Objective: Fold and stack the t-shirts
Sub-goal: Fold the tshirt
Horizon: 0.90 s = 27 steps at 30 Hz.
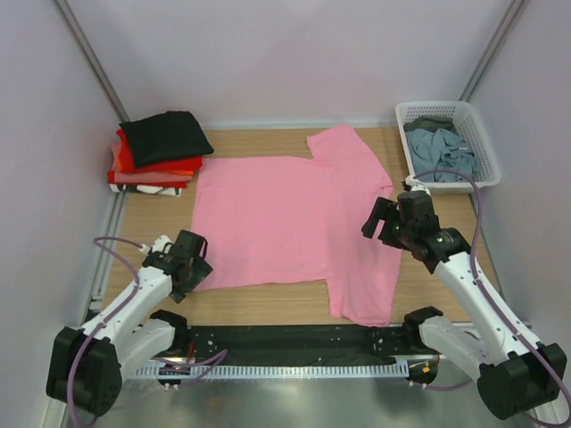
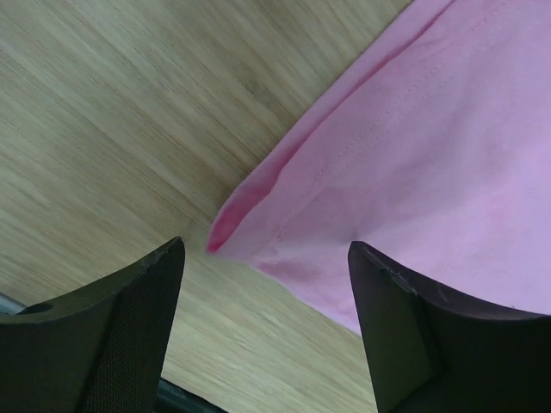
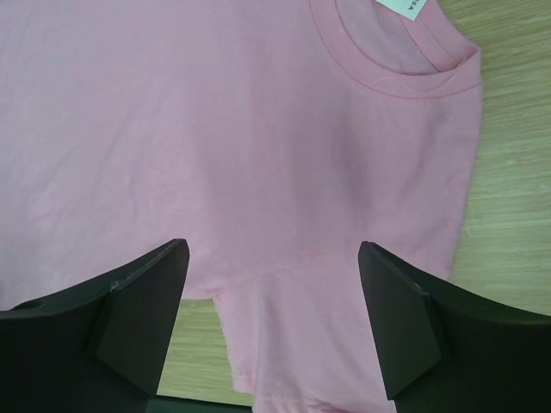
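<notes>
The table is light wood. Pale walls stand on three sides of it.

A pink shirt lies spread flat in the middle of the table. Its neck is toward the right edge. In the far left corner is a stack of folded shirts, with a black shirt on top and a red shirt under it. In the far right corner is a white basket with a grey-blue shirt inside.

The left pincer is low over the near left corner of the pink shirt. Its two fingers are apart. The corner of the cloth shows between them, and they do not grip it. The right pincer hangs over the right side of the pink shirt, near the collar and its white tag. Its fingers are wide apart too and hold nothing. The pink cloth lies flat below them.

The left arm reaches from the near left corner, low and stretched toward the shirt. The right arm reaches up from the near right corner and bends so its pincer points down and to the left.
</notes>
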Each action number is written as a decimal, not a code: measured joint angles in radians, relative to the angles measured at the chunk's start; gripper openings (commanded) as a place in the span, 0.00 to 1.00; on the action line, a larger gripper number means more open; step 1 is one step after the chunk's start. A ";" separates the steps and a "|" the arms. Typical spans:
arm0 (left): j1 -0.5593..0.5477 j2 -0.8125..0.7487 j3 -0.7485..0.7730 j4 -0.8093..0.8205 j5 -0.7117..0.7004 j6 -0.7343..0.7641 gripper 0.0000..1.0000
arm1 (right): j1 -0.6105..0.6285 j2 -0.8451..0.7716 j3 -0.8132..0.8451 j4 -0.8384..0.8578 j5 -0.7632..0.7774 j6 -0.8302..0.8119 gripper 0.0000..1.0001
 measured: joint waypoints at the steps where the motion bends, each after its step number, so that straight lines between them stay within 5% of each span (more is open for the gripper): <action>1: 0.000 0.001 -0.010 0.010 -0.001 -0.006 0.76 | 0.000 -0.015 -0.002 -0.014 -0.006 0.000 0.86; 4: 0.000 -0.002 -0.028 0.027 -0.012 -0.014 0.67 | 0.000 -0.047 -0.003 -0.036 -0.014 0.001 0.86; 9: 0.000 -0.003 -0.039 0.067 -0.037 -0.032 0.31 | 0.009 -0.097 -0.009 -0.066 -0.049 0.037 0.83; 14: 0.000 -0.003 -0.044 0.092 -0.044 -0.026 0.00 | 0.195 -0.092 -0.031 -0.134 -0.011 0.106 0.82; 21: 0.000 -0.061 -0.044 0.098 -0.044 -0.004 0.00 | 0.636 -0.038 -0.064 -0.282 0.132 0.296 0.77; 27: 0.000 -0.124 -0.044 0.100 -0.044 0.002 0.00 | 0.777 0.008 -0.130 -0.394 0.163 0.402 0.69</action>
